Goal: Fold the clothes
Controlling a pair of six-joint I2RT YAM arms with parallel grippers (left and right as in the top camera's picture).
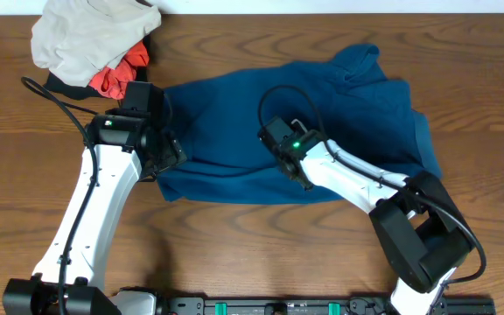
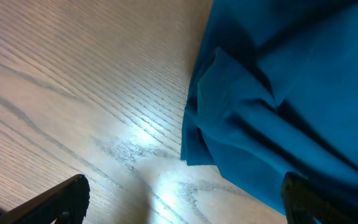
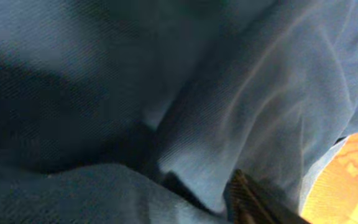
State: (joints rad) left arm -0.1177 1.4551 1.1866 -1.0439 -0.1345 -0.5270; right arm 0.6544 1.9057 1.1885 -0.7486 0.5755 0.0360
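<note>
The left fingers [image 2: 67,198] stand wide apart over the teal shirt [image 1: 226,114]'s left edge on the worktop [image 2: 73,93], while the right fingers [image 3: 257,202] press into its middle folds, their spread impossible to tell.

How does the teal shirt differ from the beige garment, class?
The teal shirt is deep blue and spread mostly flat mid-table; the beige garment is pale and bunched in a heap at the far-left corner. Both are soft cloth on the wooden table.
</note>
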